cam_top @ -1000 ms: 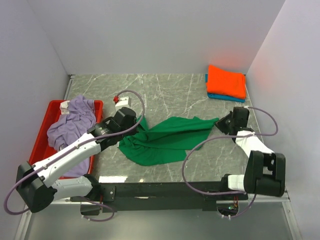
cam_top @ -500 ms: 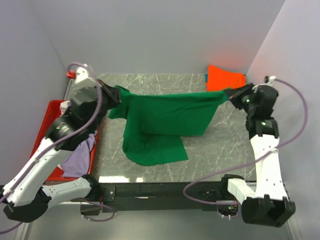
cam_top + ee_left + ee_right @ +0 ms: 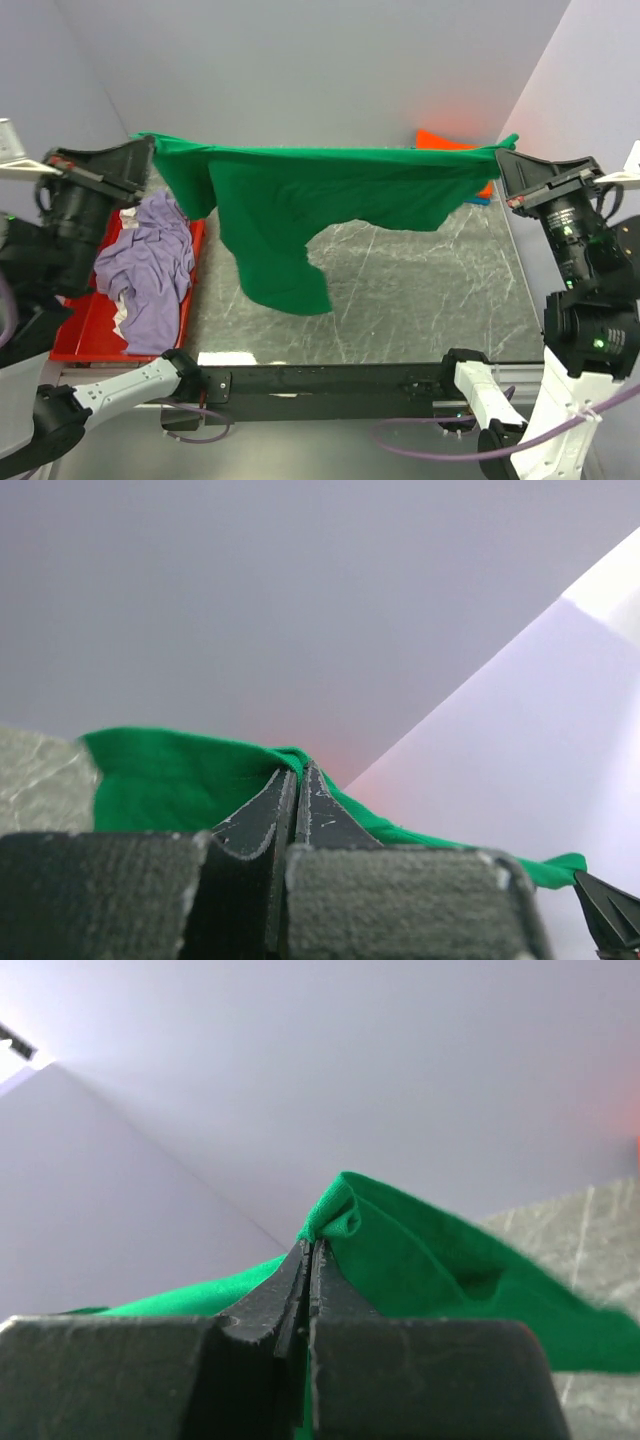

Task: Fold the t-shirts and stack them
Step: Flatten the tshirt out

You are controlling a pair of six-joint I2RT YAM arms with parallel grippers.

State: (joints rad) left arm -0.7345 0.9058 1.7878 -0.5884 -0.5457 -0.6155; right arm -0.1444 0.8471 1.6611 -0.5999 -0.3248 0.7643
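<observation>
left tool [image 3: 147, 147] clamped tight on one end of the green t-shirt [image 3: 300, 200], right tool [image 3: 503, 160] pinched shut on the other end. the shirt hangs in the air, stretched taut above the desk [image 3: 420, 290] from the left edge across to the right edge, one loose part drooping down over the middle. lavender t-shirt [image 3: 150, 255] sits crumpled in the red tray [image 3: 85, 335] at the left edge. orange t-shirt [image 3: 440, 141] peeks out at the far right corner, behind the green cloth.
</observation>
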